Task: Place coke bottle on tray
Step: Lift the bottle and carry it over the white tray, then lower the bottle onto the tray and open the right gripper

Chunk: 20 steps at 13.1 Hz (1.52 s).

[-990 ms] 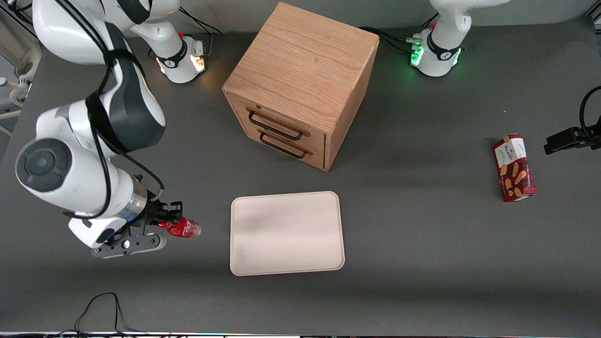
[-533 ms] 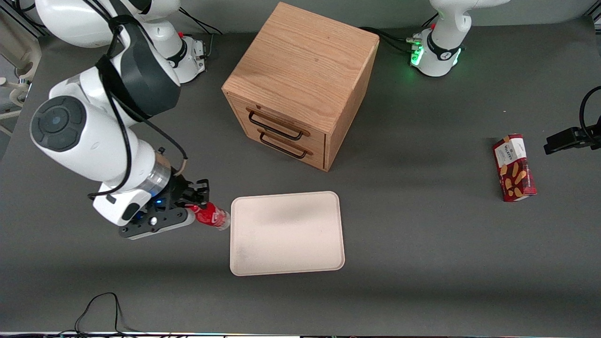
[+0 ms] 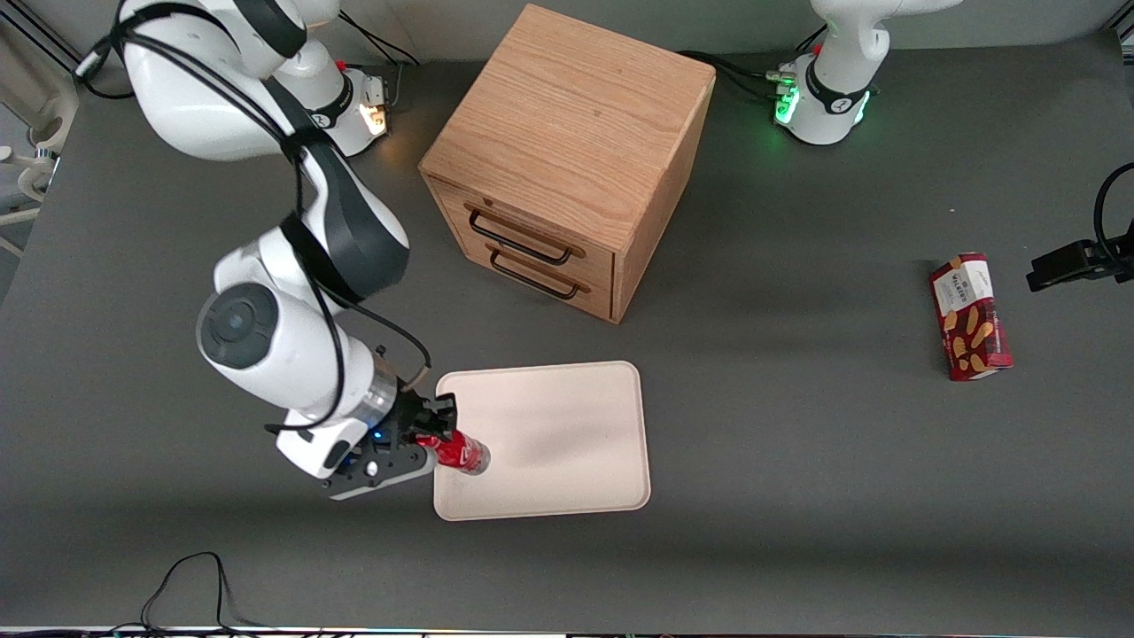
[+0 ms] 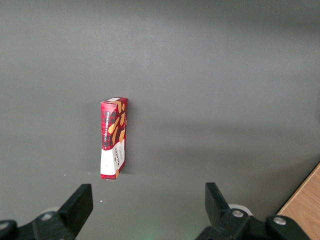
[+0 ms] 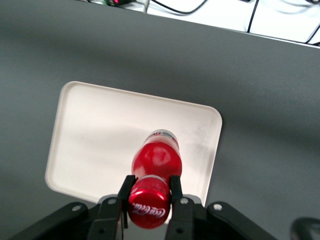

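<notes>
The gripper clamps the coke bottle by its neck, fingers closed around it, holding it over the tray just below.

small red glossy plastic coke bottle: smooth, shiny cap
flat cream-white tray: matt, smooth
black plastic gripper: matt, clamped on cap
oak-coloured wooden drawer cabinet: visible grain
dark grey table: matt

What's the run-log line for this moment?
phase: carry | claw: shut on coke bottle at its cap | bottle: held above tray, near its edge | release: not yet
</notes>
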Available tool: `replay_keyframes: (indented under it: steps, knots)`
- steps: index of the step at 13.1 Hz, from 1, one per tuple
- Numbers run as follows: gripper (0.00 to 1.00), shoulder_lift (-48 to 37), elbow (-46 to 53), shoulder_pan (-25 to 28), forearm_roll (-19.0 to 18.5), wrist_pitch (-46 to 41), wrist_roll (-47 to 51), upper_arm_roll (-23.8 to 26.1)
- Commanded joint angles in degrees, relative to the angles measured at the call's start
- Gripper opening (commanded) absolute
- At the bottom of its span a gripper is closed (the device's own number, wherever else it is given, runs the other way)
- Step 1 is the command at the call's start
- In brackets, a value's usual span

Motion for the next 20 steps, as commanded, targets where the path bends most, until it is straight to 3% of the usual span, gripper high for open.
replay_keyframes:
  steps: [1, 5, 13, 15, 16, 17, 20]
  knots:
    - [0.00, 2.8, 1.2, -0.3, -1.8, 1.3, 0.4, 0.2]
    - [0.00, 4.2, 0.6, -0.6, -3.8, 1.2, 0.2, 0.0]
    - [0.00, 7.4, 0.6, -0.8, -4.0, 4.3, 0.8, -1.0]
    - [0.42, 7.5, 0.5, -0.8, -3.9, 4.3, 1.0, -1.0]
    - [0.75, 7.5, 0.2, -0.7, -3.9, 4.3, 1.4, -1.0]
    - [1.00, 7.5, -0.4, -0.7, -4.0, 5.0, 2.8, -1.1]
    - [1.00, 7.5, -0.6, -0.7, -4.1, 6.5, 3.3, -1.1]
